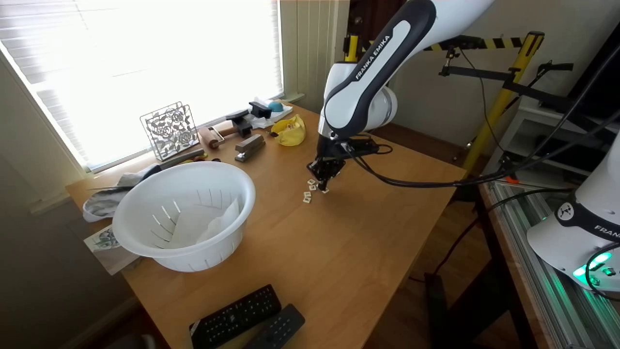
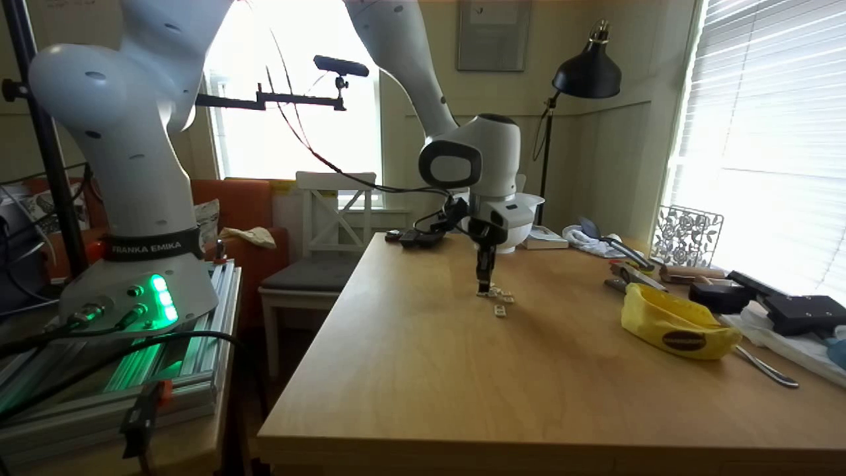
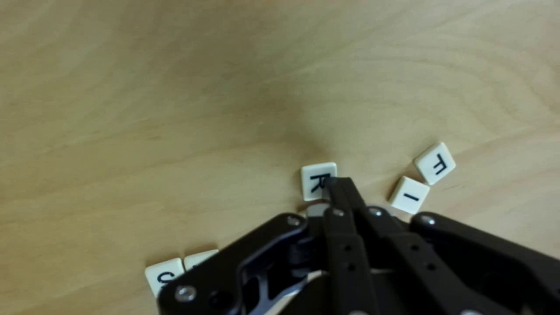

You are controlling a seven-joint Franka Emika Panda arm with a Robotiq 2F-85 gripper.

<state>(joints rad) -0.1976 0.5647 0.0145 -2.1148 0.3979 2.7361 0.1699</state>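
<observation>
My gripper (image 3: 343,180) points down at the wooden table with its two black fingers pressed together, nothing visible between them. In the wrist view, their tips overlap the right edge of a white tile marked R (image 3: 311,186); whether they touch it I cannot tell. Off to the right lie a tile marked F (image 3: 434,164) and one marked I (image 3: 409,195), corner to corner. At lower left, a tile (image 3: 162,274) is beside another (image 3: 196,259) half hidden by the gripper. Both exterior views show the gripper (image 1: 323,187) low among these small tiles (image 2: 500,311).
A white slotted basin (image 1: 213,256) stands on the table, with two dark remotes (image 1: 237,312) near it. Along the window side are a stapler (image 1: 250,147), a metal rose-pattern holder (image 1: 170,130) and a yellow pouch (image 2: 681,338). Cables (image 1: 411,183) hang from the arm.
</observation>
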